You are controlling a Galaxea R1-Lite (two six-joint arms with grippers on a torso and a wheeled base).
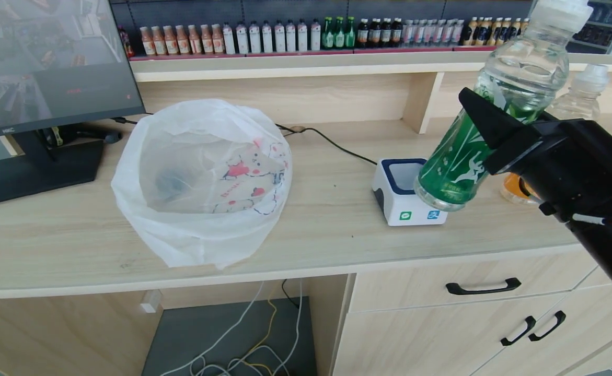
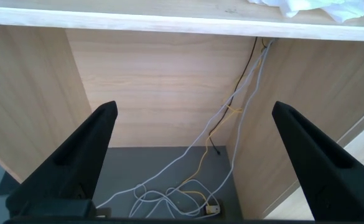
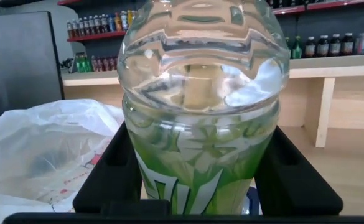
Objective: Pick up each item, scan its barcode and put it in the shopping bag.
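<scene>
Head view: clear plastic bottle [image 1: 496, 99], ribbed upper half, green leaf-print label, white cap, tilted in air above white-and-blue box scanner [image 1: 407, 203] at right of pale wood counter [image 1: 337, 232]. Right gripper [image 1: 486, 133] clamped on bottle's labelled middle. Translucent, crinkled white shopping bag [image 1: 201, 183] stands open-mouthed left of scanner. Left gripper [image 2: 194, 162] spread wide, holding nothing, below counter edge.

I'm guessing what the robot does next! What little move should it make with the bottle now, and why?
Probably tip the bottle a bit lower so its green label faces the scanner window. The right gripper grips it tilted, its base near the scanner, and it is not yet over the shopping bag.
</scene>
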